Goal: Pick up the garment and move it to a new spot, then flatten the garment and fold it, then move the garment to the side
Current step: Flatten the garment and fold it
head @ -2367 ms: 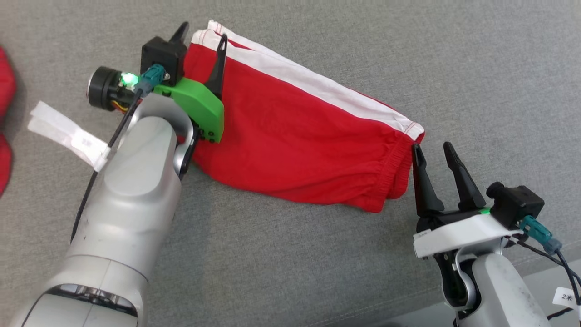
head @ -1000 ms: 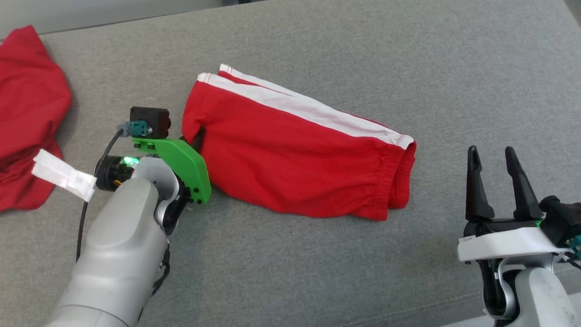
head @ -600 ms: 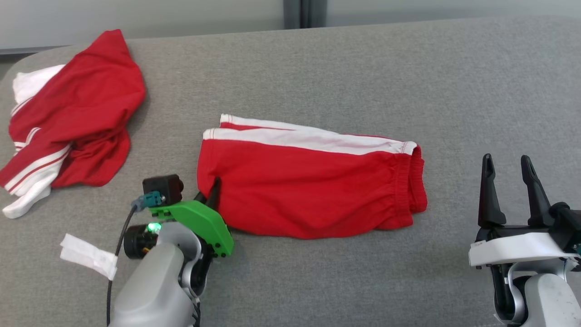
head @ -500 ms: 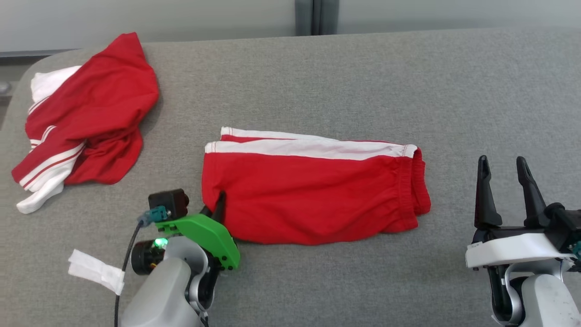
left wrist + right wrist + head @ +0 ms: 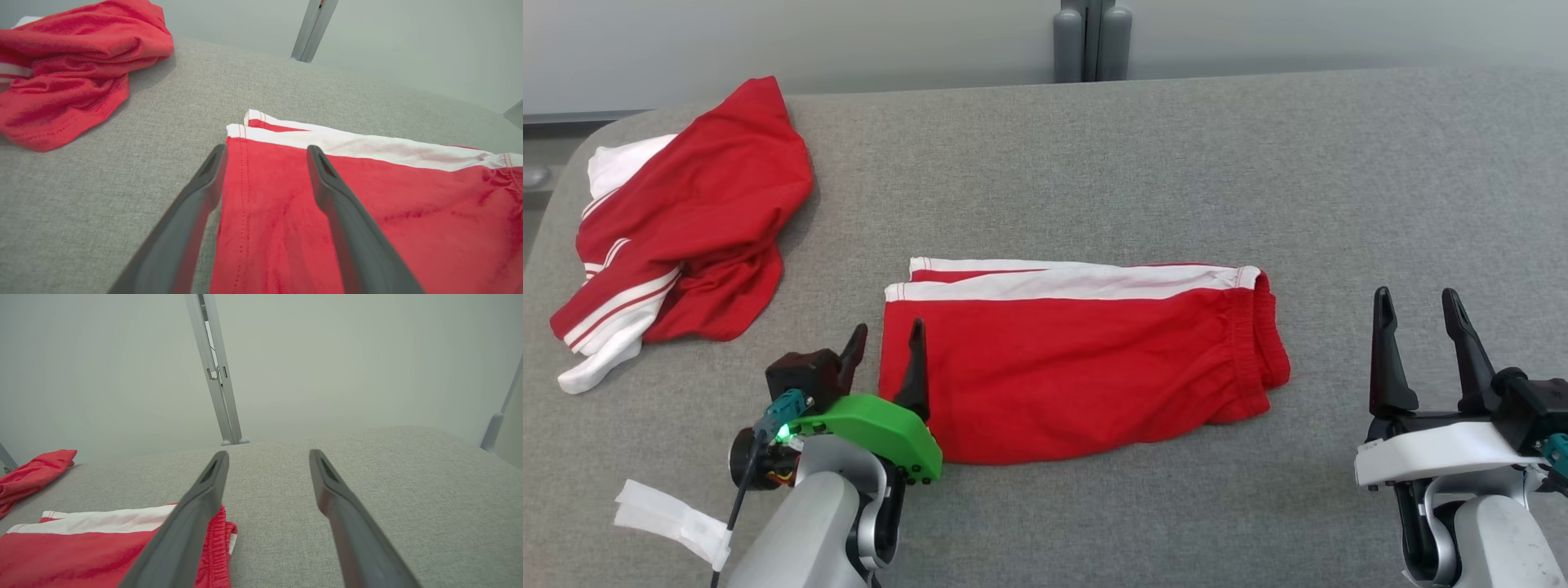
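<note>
The garment [image 5: 1078, 359] is a pair of red shorts with a white side stripe, lying folded flat in the middle of the grey surface [image 5: 1094, 163]. My left gripper [image 5: 886, 339] stands open over its left hem, one finger above the fabric and one over bare grey; in the left wrist view the hem of the shorts [image 5: 286, 228] runs between the spread fingers [image 5: 204, 192]. My right gripper [image 5: 1419, 306] is open with nothing in it, right of the elastic waistband. The right wrist view shows the waistband end of the garment [image 5: 102, 543] at lower left of that gripper [image 5: 267, 457].
A second red and white garment [image 5: 686, 212] lies crumpled at the far left of the surface, seen also in the left wrist view [image 5: 77, 61]. A grey post [image 5: 1086, 37] rises behind the far edge. A white tag [image 5: 670, 518] hangs from my left arm's cable.
My left gripper has opened and let go of the shorts' left hem. The head camera has tilted up, bringing the far edge and the crumpled garment into view. The right gripper stays open.
</note>
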Tool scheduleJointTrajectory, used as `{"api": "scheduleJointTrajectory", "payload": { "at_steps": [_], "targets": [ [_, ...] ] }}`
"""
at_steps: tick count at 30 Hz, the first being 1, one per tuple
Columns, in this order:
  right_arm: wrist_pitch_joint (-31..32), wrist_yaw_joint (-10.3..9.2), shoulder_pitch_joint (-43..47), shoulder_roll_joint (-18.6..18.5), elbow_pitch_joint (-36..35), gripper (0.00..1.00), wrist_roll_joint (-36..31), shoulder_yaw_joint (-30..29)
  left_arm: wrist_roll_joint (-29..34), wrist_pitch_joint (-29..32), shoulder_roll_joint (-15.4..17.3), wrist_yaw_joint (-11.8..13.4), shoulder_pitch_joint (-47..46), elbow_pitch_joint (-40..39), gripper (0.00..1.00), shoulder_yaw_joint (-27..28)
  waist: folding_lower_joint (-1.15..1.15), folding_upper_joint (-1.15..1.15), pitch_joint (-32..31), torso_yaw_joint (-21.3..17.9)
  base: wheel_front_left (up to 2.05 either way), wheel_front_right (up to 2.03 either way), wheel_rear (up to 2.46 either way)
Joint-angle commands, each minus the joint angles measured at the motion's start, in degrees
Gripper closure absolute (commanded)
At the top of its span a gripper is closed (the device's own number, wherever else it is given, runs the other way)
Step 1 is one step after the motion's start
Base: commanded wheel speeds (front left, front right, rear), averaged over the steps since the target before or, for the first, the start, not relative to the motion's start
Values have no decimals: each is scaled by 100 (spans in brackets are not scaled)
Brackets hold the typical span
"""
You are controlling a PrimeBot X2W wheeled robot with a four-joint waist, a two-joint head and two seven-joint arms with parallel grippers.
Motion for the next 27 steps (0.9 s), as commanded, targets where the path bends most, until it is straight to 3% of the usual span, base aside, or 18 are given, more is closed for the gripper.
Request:
{"api": "scheduleJointTrajectory", "payload": {
  "at_steps": [1, 9, 19, 27],
  "targets": [
    [-19, -8, -5, -15, 16, 0, -42, -21, 104, -113, 65, 53, -33, -99, 0, 13, 0, 0, -18, -20, 0, 0, 0],
    [-19, -8, 59, -14, 86, 0, -71, -92, 539, -413, 145, 246, 295, -613, 0, 41, 0, 0, -171, 6, 0, 0, 0],
    [7, -8, 56, -13, 506, 0, -197, 44, 755, -439, 11, 392, 923, -1221, 0, 491, 0, 0, -293, 156, 0, 0, 0],
    [1051, -8, -432, -14, 1060, 0, -141, 417, 957, -440, -29, 351, 1125, -1502, 0, 636, 0, 0, -292, 268, 0, 0, 0]
  ]
}}
